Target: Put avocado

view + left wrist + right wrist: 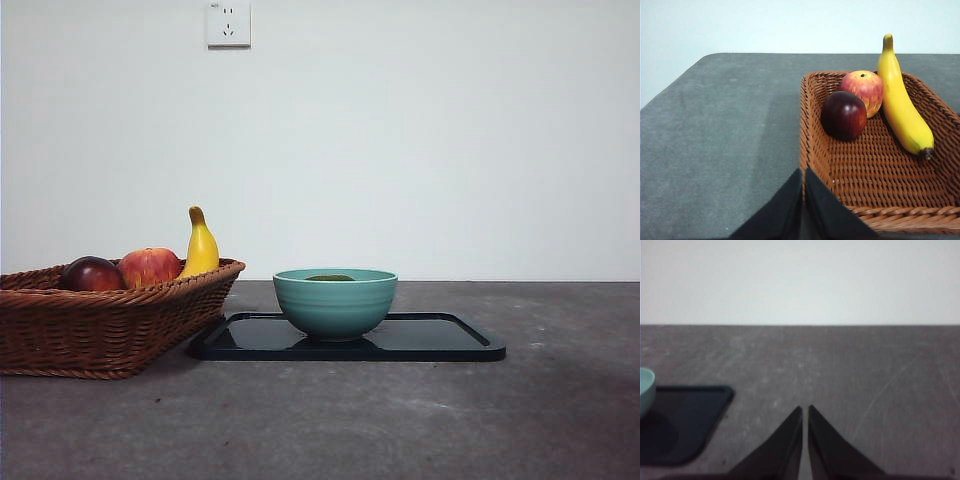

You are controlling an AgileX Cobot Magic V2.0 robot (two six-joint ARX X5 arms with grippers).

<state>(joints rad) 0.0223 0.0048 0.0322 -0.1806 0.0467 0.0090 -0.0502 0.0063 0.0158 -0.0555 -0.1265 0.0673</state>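
The dark green avocado [330, 277] lies inside the teal bowl [335, 303]; only its top shows above the rim in the front view. The bowl stands on a black tray [440, 338]. My left gripper [803, 172] is shut and empty, just outside the near corner of the wicker basket [812, 125]. My right gripper [805, 410] is shut and empty, above bare table beside the tray [685, 420], with the bowl's edge [646, 390] at the side. Neither gripper shows in the front view.
The wicker basket [100, 325] stands left of the tray and holds a dark red-purple fruit [843, 115], a red-yellow apple [863, 90] and a banana [900, 100]. A wall socket [228, 23] is on the white wall behind.
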